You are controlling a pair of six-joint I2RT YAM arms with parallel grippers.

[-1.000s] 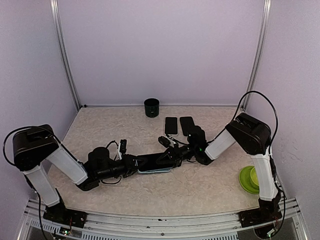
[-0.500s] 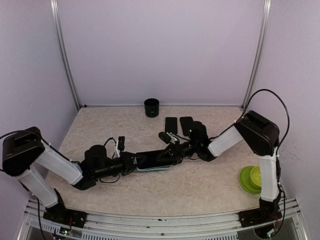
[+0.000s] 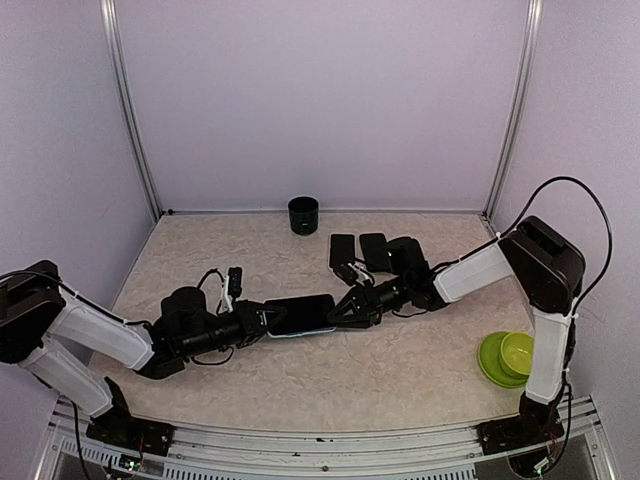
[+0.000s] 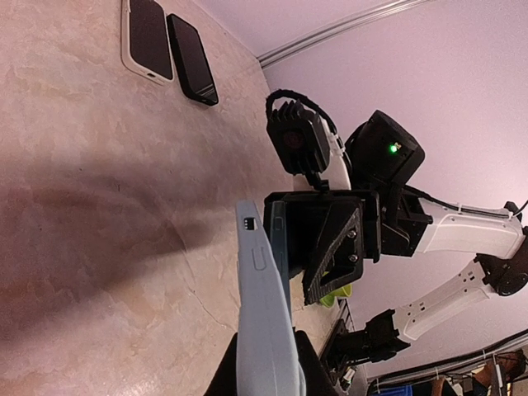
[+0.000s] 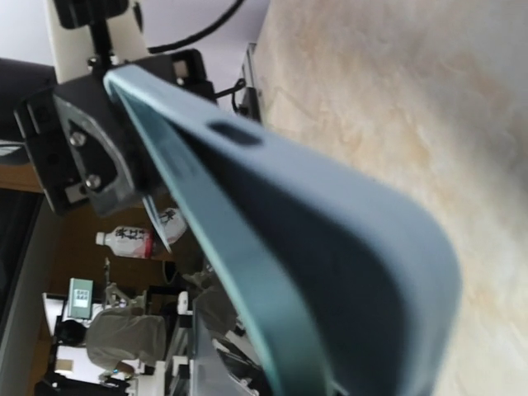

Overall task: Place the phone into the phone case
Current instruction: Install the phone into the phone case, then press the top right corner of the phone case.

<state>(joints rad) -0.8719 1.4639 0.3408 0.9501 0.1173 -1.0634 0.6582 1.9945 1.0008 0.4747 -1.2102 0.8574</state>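
The black phone lies face up in a pale blue phone case, held above the table by my left gripper. My left gripper is shut on the case's left end; in the left wrist view its fingers pinch the case edge. The phone's dark edge lies against the case. My right gripper is part open at the right end, where phone and case meet. In the right wrist view the case fills much of the frame and hides my own fingers.
Two other phones lie side by side at mid-back of the table. A black cup stands by the back wall. A green bowl sits at the right front edge.
Both grippers, with the phone and case between them, have shifted slightly apart and toward the back. The left gripper has risen and the right arm has stretched out further.
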